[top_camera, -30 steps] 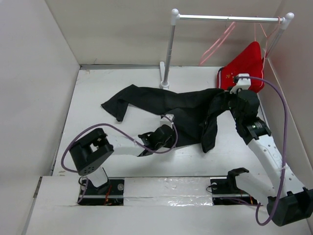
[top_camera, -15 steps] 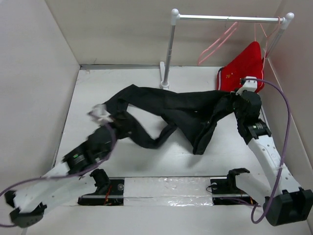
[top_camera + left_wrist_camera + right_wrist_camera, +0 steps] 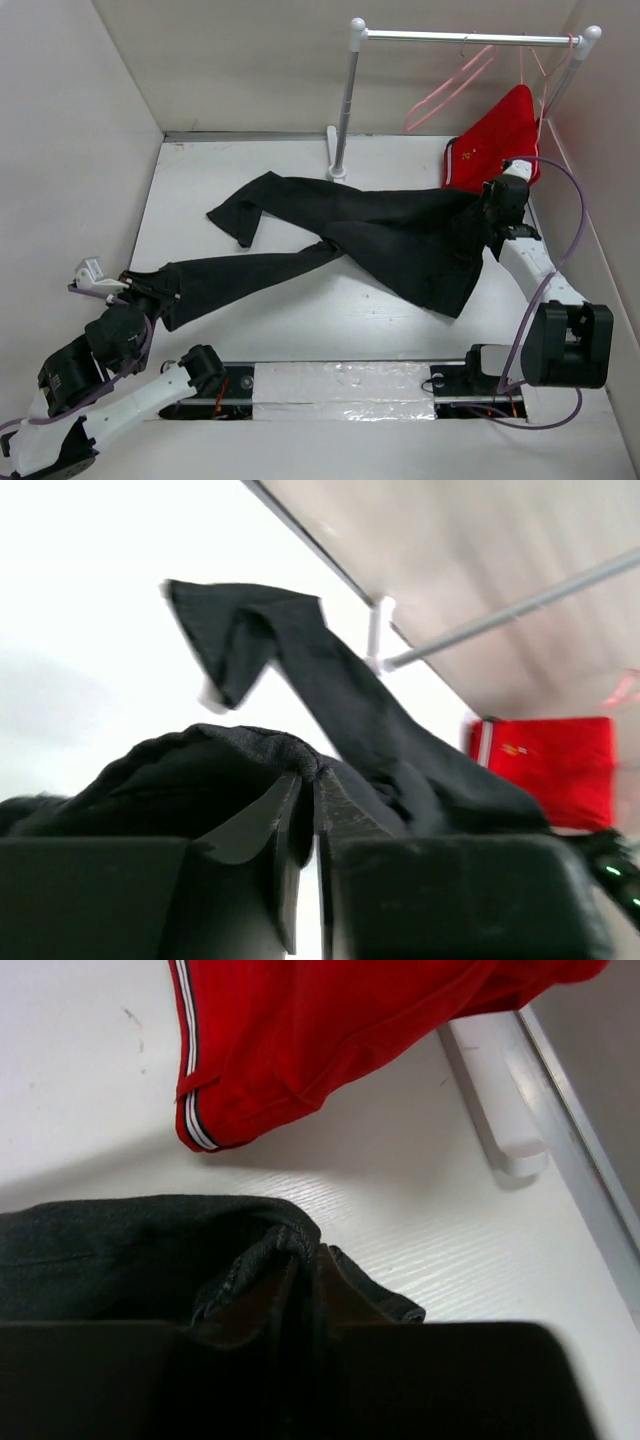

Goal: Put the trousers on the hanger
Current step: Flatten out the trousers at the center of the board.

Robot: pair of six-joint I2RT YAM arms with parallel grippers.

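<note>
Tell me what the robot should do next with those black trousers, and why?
Probably lower both ends together. The left gripper is shut on one leg's end and the right gripper on the waist end, so the trousers are held partly off the table, while the hanger hangs empty.

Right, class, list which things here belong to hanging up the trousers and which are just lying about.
Part of the job: long black jeans; thin pale-pink hanger; left gripper and right gripper, each shut on the jeans.
Just lying about: red shorts with white trim; white clothes rail.
</note>
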